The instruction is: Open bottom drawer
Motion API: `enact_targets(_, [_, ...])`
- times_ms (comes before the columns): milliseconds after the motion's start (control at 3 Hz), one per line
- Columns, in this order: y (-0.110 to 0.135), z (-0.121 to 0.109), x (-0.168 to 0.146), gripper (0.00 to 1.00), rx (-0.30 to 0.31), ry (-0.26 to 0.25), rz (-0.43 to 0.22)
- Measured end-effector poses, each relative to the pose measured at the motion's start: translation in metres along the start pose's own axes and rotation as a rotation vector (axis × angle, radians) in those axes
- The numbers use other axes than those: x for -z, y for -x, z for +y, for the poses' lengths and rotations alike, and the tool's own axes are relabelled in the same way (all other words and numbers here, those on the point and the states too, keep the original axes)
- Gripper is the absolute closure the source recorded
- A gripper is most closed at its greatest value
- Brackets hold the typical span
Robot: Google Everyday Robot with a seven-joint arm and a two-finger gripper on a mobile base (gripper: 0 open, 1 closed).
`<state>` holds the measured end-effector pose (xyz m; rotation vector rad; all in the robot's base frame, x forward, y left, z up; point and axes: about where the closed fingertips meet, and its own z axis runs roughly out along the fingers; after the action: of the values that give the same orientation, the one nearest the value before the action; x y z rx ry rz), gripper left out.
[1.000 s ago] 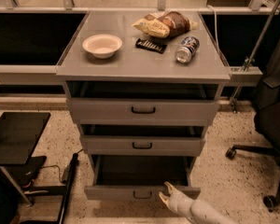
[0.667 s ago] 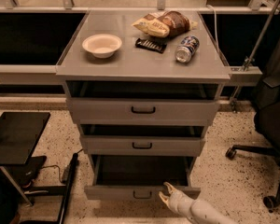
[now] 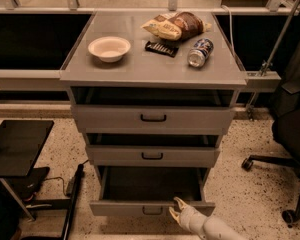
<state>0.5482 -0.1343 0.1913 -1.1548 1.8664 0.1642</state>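
Note:
The grey cabinet (image 3: pixel 80 78) has three drawers. The bottom drawer (image 3: pixel 115 207) is pulled well out, its dark inside showing, with a small black bar handle (image 3: pixel 152 211) at the centre of its front. My gripper (image 3: pixel 175 208) comes in from the lower right on a white arm. Its pale fingers (image 3: pixel 180 202) sit spread at the drawer's front rim, just right of the handle, holding nothing. The top drawer (image 3: pixel 100 118) and middle drawer (image 3: pixel 110 155) stand slightly out.
On the cabinet top lie a white bowl (image 3: pixel 109 48), a chip bag (image 3: pixel 176 26), a dark snack bar (image 3: pixel 161 48) and a can (image 3: pixel 200 52) on its side. A black office chair (image 3: pixel 290 129) stands right; a black stool (image 3: pixel 17 146) stands left.

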Motion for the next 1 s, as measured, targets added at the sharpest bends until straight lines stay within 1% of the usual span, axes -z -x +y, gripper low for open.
enact_targets(333, [-0.0046,0.0072,0.0053,1.00,-0.015,-0.009,-0.003])
enact_targets(667, [-0.0024,0.0064,0.0071,1.00,-0.015,-0.009,-0.003])
enact_targets(1000, [-0.0087,0.0160,0.0133,1.00,-0.034,-0.020,-0.006])
